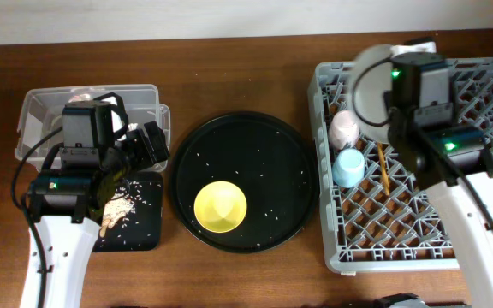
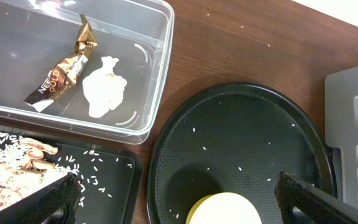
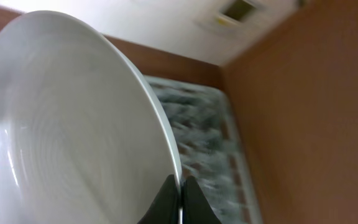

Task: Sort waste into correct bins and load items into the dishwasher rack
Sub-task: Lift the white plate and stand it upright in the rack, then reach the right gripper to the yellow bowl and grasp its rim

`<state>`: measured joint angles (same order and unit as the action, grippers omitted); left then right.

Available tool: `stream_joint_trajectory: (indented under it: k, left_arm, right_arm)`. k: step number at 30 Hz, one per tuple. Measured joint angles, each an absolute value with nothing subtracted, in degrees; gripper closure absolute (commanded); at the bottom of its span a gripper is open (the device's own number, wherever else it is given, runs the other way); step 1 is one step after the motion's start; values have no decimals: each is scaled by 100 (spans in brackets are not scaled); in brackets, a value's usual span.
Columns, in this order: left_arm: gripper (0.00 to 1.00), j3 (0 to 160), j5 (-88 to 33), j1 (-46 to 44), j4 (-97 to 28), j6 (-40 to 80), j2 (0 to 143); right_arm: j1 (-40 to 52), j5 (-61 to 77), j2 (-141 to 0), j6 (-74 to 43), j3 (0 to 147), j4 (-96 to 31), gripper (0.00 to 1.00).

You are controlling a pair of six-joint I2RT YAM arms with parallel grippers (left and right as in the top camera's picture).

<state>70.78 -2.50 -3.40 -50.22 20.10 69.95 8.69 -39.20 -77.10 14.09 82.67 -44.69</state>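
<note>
right end effector (image 3: 180, 190) clamps plate (image 3: 73, 124) rim, rack (image 3: 205, 140) blurred behind; left end effector (image 2: 179, 202) spread wide, fingers (image 2: 48, 202) partly cropped.

Dark brown wooden surface (image 1: 255, 77) filling most of overhead view, grain running left to right. Pale off-white wall (image 1: 187, 15) bordering its far edge. Soft, even light falling from above, casting faint shadows. Right wrist view showing blurred pale background, details unreadable.
</note>
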Motion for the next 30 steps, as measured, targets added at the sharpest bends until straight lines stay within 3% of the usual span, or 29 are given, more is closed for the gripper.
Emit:
stream_joint_trajectory:
  k: [7,19,30]
  left_arm:
    - [1,7078,-250,-340,-5022,2010,6995]
    - [0,7078,-250,-340,-5022,2010,6995]
    - [0,7078,-250,-340,-5022,2010,6995]
  right_arm:
    - [163,-4438,-8136,1951,8267,-4480,96]
    - [165,-4512,-9439,2080,8272,-4440,96]
    - [491,-4195,-9627,2102,8272,-3820,96]
